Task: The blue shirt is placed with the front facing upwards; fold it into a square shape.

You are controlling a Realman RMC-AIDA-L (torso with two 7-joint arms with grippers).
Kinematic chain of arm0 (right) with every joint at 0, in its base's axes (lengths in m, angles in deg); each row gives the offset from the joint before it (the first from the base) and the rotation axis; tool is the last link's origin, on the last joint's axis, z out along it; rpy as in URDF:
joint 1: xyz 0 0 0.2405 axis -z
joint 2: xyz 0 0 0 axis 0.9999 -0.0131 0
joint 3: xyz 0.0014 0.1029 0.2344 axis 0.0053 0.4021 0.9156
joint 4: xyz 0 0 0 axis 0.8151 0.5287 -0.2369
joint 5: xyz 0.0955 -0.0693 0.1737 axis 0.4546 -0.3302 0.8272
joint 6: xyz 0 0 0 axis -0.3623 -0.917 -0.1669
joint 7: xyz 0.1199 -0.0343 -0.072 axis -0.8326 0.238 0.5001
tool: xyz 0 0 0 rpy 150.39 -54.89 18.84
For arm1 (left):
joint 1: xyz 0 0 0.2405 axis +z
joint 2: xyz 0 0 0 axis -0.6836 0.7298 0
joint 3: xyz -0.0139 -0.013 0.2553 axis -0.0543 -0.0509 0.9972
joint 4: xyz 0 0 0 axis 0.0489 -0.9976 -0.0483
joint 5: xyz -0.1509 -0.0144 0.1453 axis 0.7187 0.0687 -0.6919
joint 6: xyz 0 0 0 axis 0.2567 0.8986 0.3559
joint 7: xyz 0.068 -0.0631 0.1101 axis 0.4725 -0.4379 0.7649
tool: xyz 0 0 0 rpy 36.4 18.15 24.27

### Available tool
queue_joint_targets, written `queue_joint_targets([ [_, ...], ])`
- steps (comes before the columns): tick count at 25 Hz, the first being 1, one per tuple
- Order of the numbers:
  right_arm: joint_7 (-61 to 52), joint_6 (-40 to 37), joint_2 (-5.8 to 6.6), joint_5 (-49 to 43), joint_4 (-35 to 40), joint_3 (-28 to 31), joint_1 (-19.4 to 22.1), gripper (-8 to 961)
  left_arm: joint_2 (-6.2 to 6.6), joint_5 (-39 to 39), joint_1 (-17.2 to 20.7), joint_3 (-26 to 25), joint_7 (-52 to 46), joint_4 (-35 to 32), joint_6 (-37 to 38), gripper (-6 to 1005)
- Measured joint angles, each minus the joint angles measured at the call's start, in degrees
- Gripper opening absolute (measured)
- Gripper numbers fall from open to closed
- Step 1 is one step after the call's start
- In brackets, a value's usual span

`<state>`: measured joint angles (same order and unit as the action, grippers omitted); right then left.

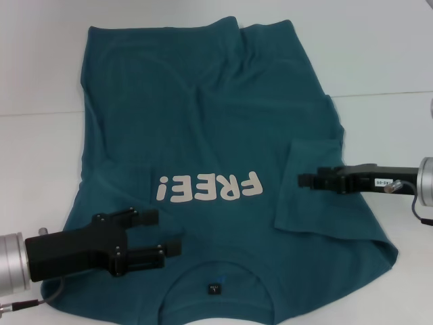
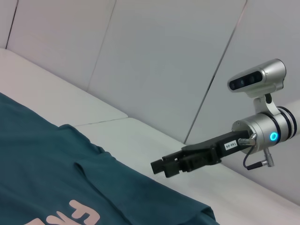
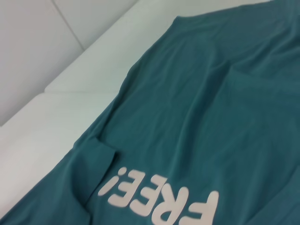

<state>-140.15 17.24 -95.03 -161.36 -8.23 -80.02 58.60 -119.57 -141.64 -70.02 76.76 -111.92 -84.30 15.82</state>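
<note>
1. The blue shirt [image 1: 223, 122] covers most of the white table [image 1: 40, 156]; bare strips run down both sides.
2. Only the left gripper [image 1: 166, 233] and right gripper [image 1: 304, 180] are over it.

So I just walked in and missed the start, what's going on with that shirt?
A two-armed robot is folding a blue shirt lying face up on a white table. Both sleeves are already turned in over the body. The left tool is open and sits above the shirt near the collar. The right tool is at the edge of the folded right sleeve. Neither holds any cloth.
</note>
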Motion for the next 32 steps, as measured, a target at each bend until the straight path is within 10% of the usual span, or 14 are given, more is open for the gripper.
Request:
queue_joint_targets([
  [10, 5.82, -2.73, -0.09, 2.73, -0.42, 3.48, 1.5, 644, 0.0, 0.31, 0.0, -0.08, -3.53, 0.0, 0.1, 891],
  [21, 12.33, -8.53, -0.2, 10.11, -0.58, 3.94, 5.25, 932, 0.08, 0.14, 1.17, -0.05, -5.46, -1.18, -0.33, 895],
  [32, 12.4, -10.86, -0.24, 10.23, -0.58, 3.92, 5.47, 930, 0.6, -6.45, 3.72, -4.54, -16.73, -7.13, -2.34, 891],
])
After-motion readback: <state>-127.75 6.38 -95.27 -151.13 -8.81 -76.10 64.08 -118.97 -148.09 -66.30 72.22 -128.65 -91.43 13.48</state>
